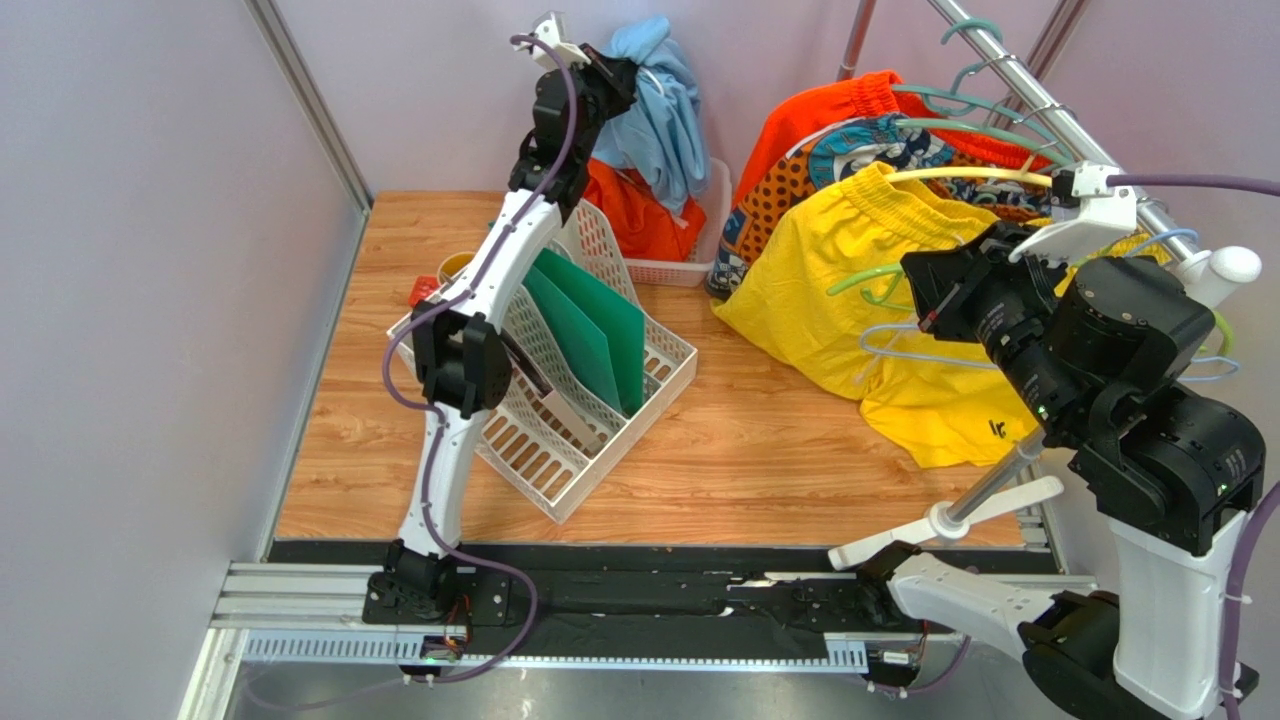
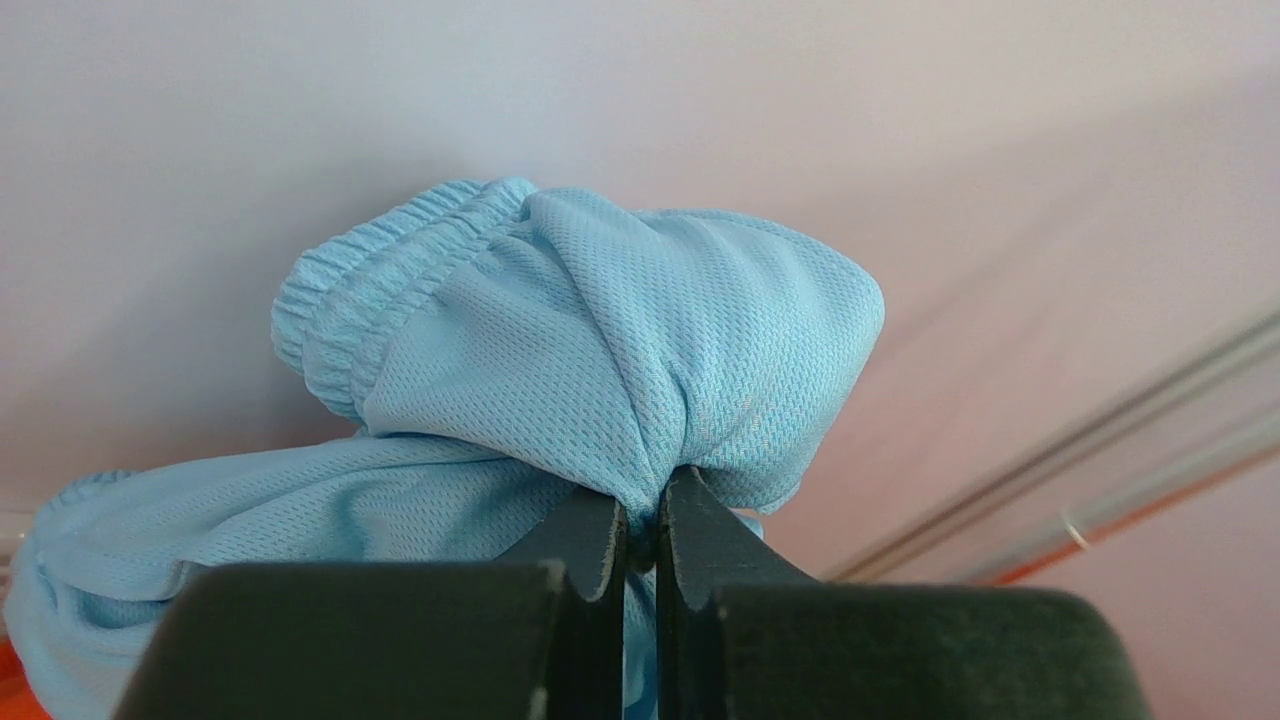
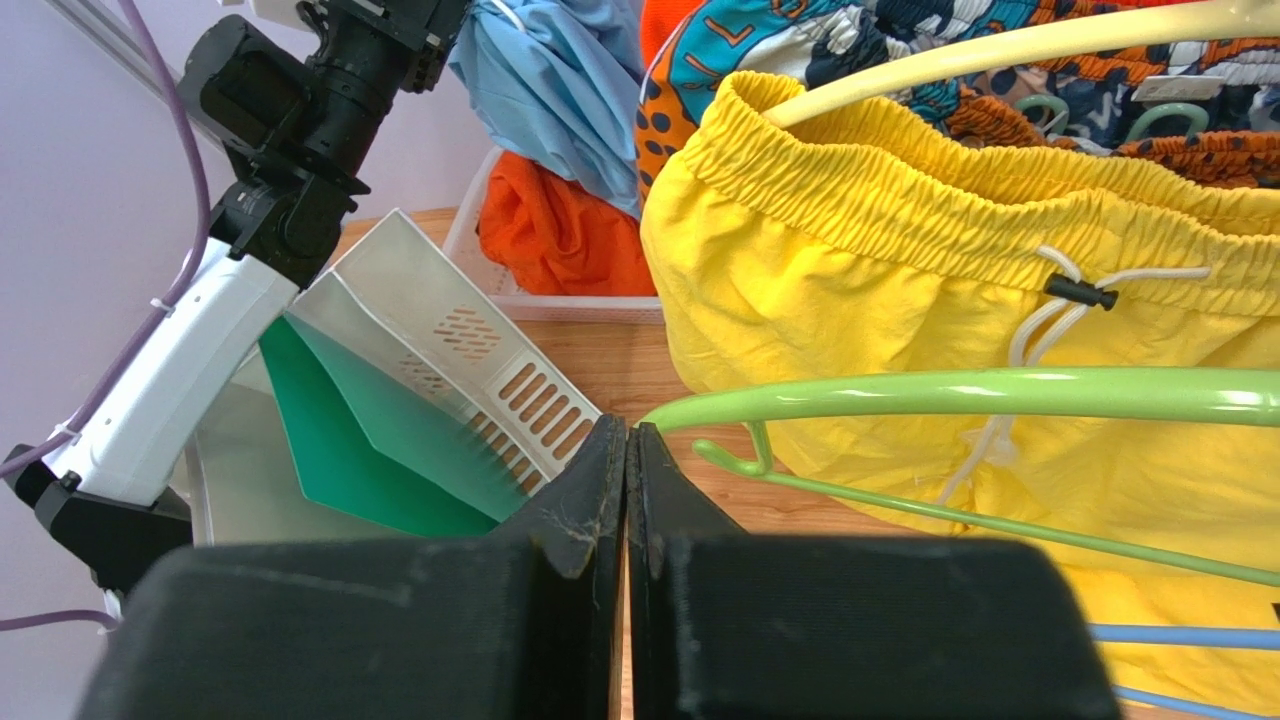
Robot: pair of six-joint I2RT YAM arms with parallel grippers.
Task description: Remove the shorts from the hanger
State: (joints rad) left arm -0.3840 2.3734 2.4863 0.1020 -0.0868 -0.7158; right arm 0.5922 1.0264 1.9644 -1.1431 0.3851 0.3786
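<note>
Writing first, and there is little of it: one small dark mark near the hem of the yellow pair point(image 1: 842, 270), too small to read. Letters also show on the patterned pair, and a pale label at its waistband.

The surface point(image 1: 751, 450) is light wood grain, boxed in by pale lilac walls with grey metal posts in the corners. At its 9 o'clock side sits a white slotted file rack point(image 1: 601, 405) with green folders point(image 1: 594, 323) standing in it.

Up at 12 o'clock, the left tool point(image 2: 643, 518) is raised high, clenched on a bunched fold of the light blue shorts point(image 2: 601, 330). Its wrist view shows the mesh cloth gathered right at the fingertips, the elastic waistband curling away at 10 o'clock. The pair hangs from the tool above the white basket point(image 1: 706, 225) at the back of the surface. The orange shorts point(image 1: 639, 210) lie crumpled in that basket, directly below.

Over at 2 o'clock, the clothes rail point(image 1: 1037, 90) slants across, carrying hangers with the yellow pair in front and the orange-and-teal patterned pair point(image 1: 842, 158) behind it.

The right tool point(image 3: 628, 450) sits at 3 o'clock, fingers pressed together, nothing seen between them. The tip of a green hanger point(image 3: 962, 398) lies just beside its fingertips, against the yellow cloth.
</note>
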